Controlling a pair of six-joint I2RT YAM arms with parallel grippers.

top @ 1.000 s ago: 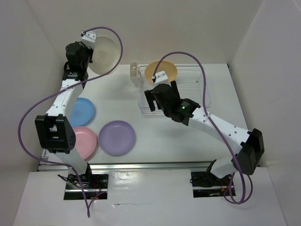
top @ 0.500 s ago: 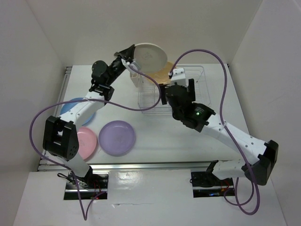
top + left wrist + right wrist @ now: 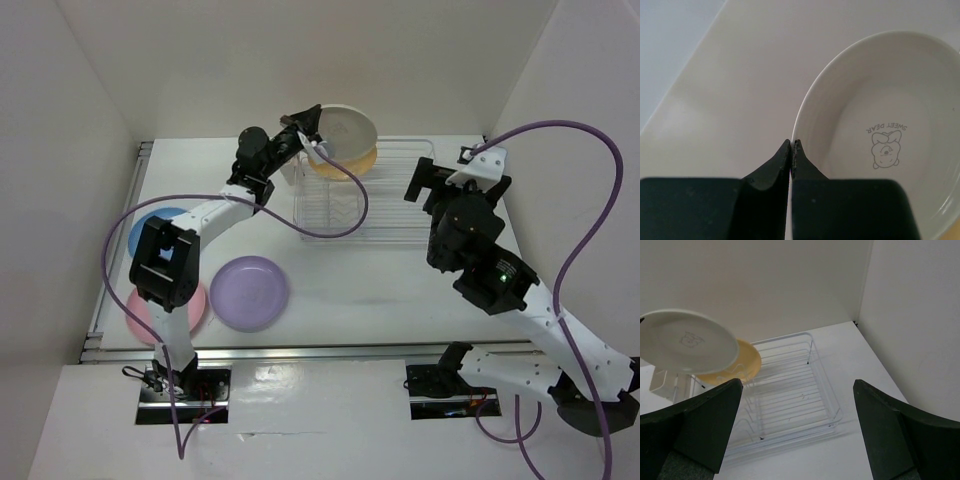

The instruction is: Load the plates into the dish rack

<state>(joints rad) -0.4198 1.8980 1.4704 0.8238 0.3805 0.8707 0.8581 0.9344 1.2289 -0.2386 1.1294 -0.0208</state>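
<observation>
My left gripper is shut on the rim of the cream plate, holding it tilted above the left end of the white wire dish rack. The plate's inside with a small cartoon print shows in the left wrist view. The yellow-orange plate stands in the rack just behind the cream one; both show in the right wrist view, the cream plate over the yellow-orange plate. My right gripper is open and empty, raised near the rack's right end. The lilac plate, pink plate and light blue plate lie flat at the left.
White walls close in the table at the back and both sides. The rack's cutlery holder is at its left end. Purple cables loop over both arms; the left one hangs across the rack.
My left gripper has carried the cream plate from the far left to above the rack's left end. My right arm has drawn back from the rack to its right end.
</observation>
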